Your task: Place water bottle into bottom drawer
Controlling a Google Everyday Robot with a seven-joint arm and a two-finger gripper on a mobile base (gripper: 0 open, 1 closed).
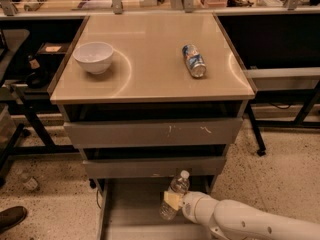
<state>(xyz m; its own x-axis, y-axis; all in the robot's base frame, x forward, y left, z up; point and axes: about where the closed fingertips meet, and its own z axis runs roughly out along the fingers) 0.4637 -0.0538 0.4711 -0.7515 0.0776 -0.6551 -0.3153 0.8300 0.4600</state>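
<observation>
Water bottle (178,185): clear ribbed plastic, white cap; pale label band partly hidden behind the finger pad; it is leaning, cap pointing up and right, base pointing down and left
Bottle position: it is hanging over the open bottom drawer (131,207), toward the back, just in front of the middle drawer (150,167); cannot tell whether the base is touching the drawer floor
Gripper (172,200): it is reaching in from the lower right on the white arm (240,220); fingers are closing around the bottle's mid-body and gripping it; one yellowish pad (171,200) is pressing on the near side; the other finger is hiding behind the bottle
Bottom drawer: it is standing pulled out; plain grey floor and low sides are showing
Top drawer (152,132): grey face is showing white scuffs
Tabletop (150,79): beige, glossy; white bowl (94,57) is sitting upright at the left; blue-and-silver can (194,60) is lying on its side at the right, well apart from the bowl
Floor: speckled; a dark shoe (11,218) is showing at the lower left
</observation>
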